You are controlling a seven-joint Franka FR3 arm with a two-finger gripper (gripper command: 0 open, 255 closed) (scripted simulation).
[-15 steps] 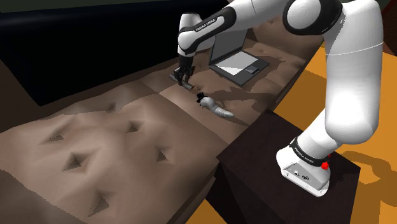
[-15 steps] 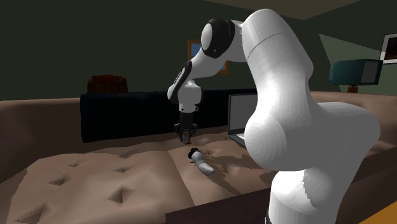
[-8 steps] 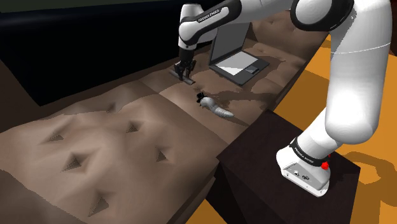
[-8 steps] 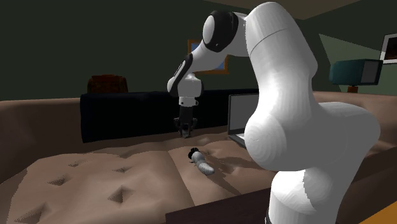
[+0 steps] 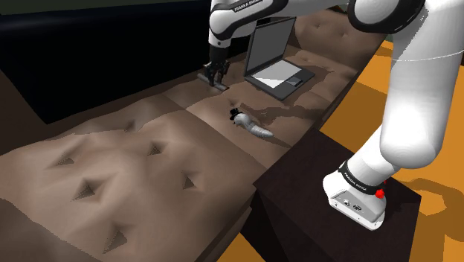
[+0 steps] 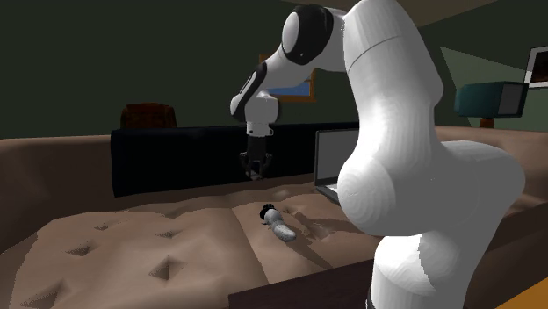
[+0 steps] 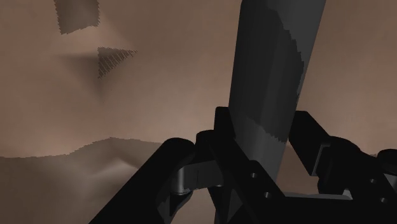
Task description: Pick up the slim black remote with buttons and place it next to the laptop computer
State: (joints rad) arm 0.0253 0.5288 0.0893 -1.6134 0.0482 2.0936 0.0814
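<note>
- gripper [image 5: 216, 78] clamped tight on the slim dark remote [image 7: 273, 83], hanging near the laptop [image 5: 276, 59]
- greyish-white thing [image 5: 253, 126] lying on the couch [image 5: 134, 152], near the laptop too

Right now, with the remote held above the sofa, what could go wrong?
The hand clasps the remote with most of its length sticking out past the grip, so it might pivot or slip. The laptop has its screen upright close by; the sweep could clip it.
</note>
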